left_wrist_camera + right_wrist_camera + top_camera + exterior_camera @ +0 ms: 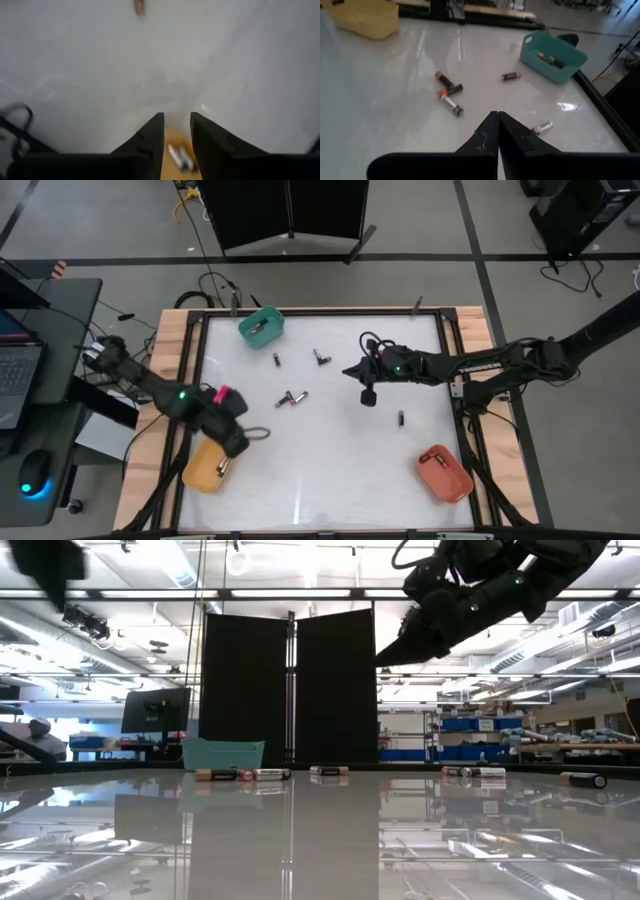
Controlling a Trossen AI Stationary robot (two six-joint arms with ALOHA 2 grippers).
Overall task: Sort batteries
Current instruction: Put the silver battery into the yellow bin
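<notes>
Several batteries [291, 397] are still loose on the white table [330, 470] — a little cluster near the middle, one [277, 360] just below the green bin [262, 326], two touching ones a bit to its right, and a lone one [400, 418] lower down toward the orange-red bin [444, 474]; the green bin at the top edge already has a couple of cells in it [550, 59], and the yellow bin [207, 467] at the lower left holds a silvery one [180, 156]; the left gripper [232, 442] sits right over the yellow bin's edge, fingers [150, 137] parted with a clear gap and nothing between them — the battery in the bin shows through that gap; the right gripper [350, 371] hangs above the table's upper middle, well off the surface in the low view, its fingers [490, 131] pressed together and holding nothing; from its wrist camera the middle cluster [449, 95] lies ahead on the table, with the green bin farther off to one side; past the far edge of the table there's a black folding screen [288, 685] and a workshop room behind it.
</notes>
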